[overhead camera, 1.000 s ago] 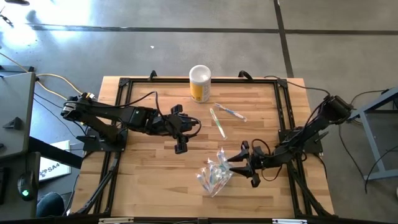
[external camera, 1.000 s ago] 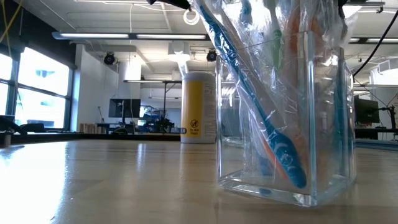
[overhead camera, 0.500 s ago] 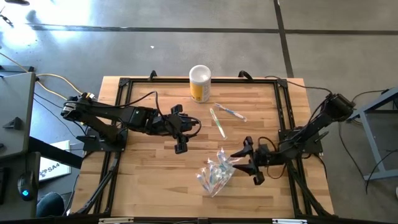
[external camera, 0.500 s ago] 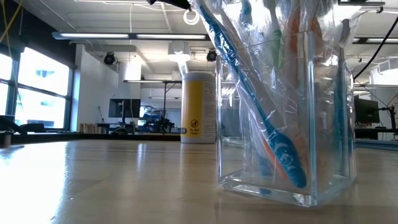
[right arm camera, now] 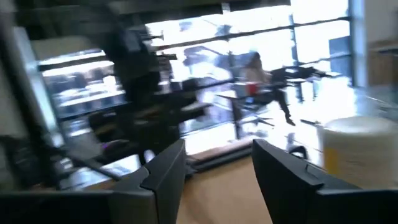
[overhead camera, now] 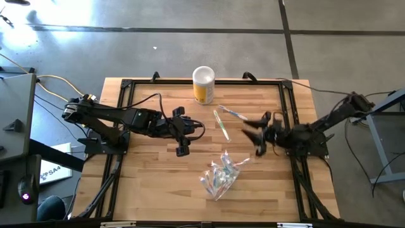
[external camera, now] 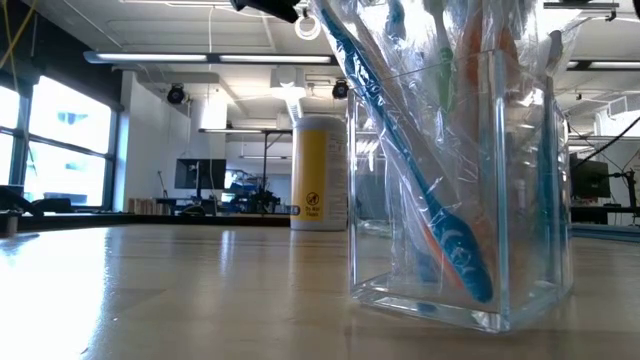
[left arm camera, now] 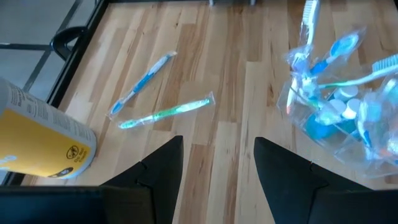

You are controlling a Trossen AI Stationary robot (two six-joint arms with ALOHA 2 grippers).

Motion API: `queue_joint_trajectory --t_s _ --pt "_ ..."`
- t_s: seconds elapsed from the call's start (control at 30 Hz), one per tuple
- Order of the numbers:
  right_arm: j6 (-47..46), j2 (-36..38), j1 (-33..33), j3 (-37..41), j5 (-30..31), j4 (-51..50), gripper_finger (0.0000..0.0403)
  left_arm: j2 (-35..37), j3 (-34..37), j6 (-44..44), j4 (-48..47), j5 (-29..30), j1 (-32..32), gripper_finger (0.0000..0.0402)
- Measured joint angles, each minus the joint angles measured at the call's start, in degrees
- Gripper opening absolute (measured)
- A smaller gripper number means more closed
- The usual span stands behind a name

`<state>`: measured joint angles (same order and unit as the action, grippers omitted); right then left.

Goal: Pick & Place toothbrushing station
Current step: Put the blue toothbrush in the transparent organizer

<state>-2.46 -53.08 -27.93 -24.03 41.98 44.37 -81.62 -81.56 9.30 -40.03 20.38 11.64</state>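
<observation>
- A clear glass holder (overhead camera: pixel 219 178) is parked near the front middle of the wooden table (overhead camera: pixel 145 171), stuffed with toothbrushes (external camera: pixel 400 160) wrapped in a crinkly plastic bag (overhead camera: pixel 229 161); small teal tubes with white caps (left arm camera: pixel 339 113) are tucked in there too.
- Two more wrapped brushes are left loose on the wood: a green toothbrush (overhead camera: pixel 221 124) and a blue toothbrush (overhead camera: pixel 233 114), lying near each other just beside a yellow canister (overhead camera: pixel 203 85).
- The right gripper (overhead camera: pixel 255 134) is held above the table right by those loose brushes, jaws spread, nothing gripped.
- The left gripper (overhead camera: pixel 184 140) is hung over the table's left-middle, jaws parted and empty as well.
</observation>
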Motion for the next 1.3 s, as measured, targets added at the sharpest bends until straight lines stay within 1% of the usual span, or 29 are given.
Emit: queue_joint_trajectory --t_s 0.17,0.33,0.43,0.53,0.63,0.7,0.87,1.13,1.3 --pt "-4.83 6.54 11.05 0.00 -0.65 -10.83 0.0178 0.02 0.00 0.00 -1.00 0.00 0.00 0.0190" --pt "-6.37 12.73 22.30 -0.02 -4.24 -25.91 0.0178 0.00 0.00 0.00 -1.25 0.00 0.00 0.0190" --pt "-10.16 14.17 28.86 -0.02 -9.16 -33.13 0.0178 0.00 0.00 0.00 -0.77 0.00 0.00 0.0190" --pt "-14.00 14.18 34.80 -0.04 -16.18 -40.39 0.0178 0.00 0.00 0.13 0.30 0.00 -0.02 0.0190" --pt "-17.21 13.17 40.09 -0.04 -22.53 -48.40 0.0178 0.00 0.00 0.09 0.94 0.00 -0.02 0.0190" --pt "-17.43 11.77 42.62 -0.02 -25.38 -52.88 0.0178 0.00 0.00 0.07 1.46 0.02 -0.02 0.0190" --pt "-17.33 6.64 46.67 -0.02 -26.56 -54.43 0.0178 0.00 0.00 0.01 3.21 0.02 -0.02 0.0190" --pt "-12.96 -4.52 51.79 -0.02 -36.92 -54.13 0.0177 0.00 0.00 -0.20 6.42 0.28 -0.85 0.0190" --pt "-10.44 -11.54 54.41 -0.03 -37.45 -49.75 0.0177 -0.85 -0.07 0.01 6.51 0.24 -1.95 0.0190"
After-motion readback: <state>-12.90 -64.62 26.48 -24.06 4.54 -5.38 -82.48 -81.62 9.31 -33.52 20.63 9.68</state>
